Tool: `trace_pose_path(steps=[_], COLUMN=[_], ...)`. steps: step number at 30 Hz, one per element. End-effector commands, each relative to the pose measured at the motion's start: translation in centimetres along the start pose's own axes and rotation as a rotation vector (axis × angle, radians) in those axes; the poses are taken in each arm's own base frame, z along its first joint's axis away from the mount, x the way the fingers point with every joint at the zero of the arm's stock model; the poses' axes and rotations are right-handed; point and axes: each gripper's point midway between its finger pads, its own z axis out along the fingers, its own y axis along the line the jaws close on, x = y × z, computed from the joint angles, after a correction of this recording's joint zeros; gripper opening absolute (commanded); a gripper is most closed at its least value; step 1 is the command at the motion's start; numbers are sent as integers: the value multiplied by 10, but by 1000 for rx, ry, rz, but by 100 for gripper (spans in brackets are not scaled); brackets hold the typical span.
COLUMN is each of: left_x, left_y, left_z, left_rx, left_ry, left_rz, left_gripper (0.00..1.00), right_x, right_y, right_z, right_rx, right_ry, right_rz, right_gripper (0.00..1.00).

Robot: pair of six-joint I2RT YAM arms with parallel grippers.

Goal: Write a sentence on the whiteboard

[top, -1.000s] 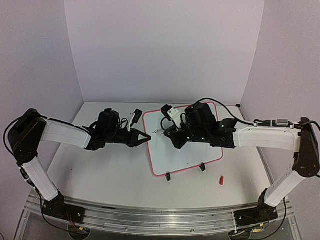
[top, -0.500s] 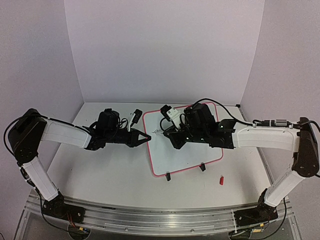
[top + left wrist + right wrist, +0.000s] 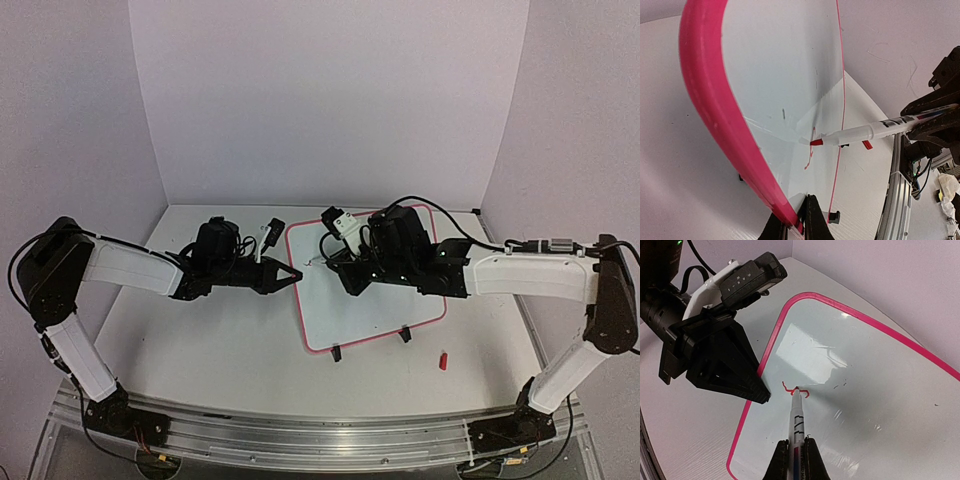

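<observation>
- Top view: the whiteboard rests on the table between the two arms. The left jaws pinch its left edge, and the right jaws sit over its upper left part.
- Left wrist: the jaws are clamped on the whiteboard at its pink rim. Ahead of them, the tip of a marker meets a red stroke.
- Right wrist: the jaws are clamped on the marker. Just ahead of them its tip touches the red stroke on the whiteboard.

Mid table: whiteboard on stand; left gripper on its left edge; marker tip touching board near that edge; cap on table, in front of board's right corner.
</observation>
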Motion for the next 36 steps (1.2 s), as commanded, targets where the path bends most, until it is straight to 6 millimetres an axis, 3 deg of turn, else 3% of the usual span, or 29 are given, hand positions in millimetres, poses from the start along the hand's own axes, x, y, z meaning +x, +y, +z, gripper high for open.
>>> trace_pose_path(steps=[1,18,36], left_x=[50,48,48], left_y=[64,65,66], left_z=[-5,-7,-7], left_rx=[-267,-282,-287], left_ry=[159,156,150], left_rz=[48,50,43], left_gripper=[0,0,0], right_x=[-17,19,37], right_y=[-4,-3,-1], right_z=[0,-11,-17], right_rx=[20,6,-5], right_ry=[-45,54,99], right_rz=[2,35,60], right_gripper=[0,0,0])
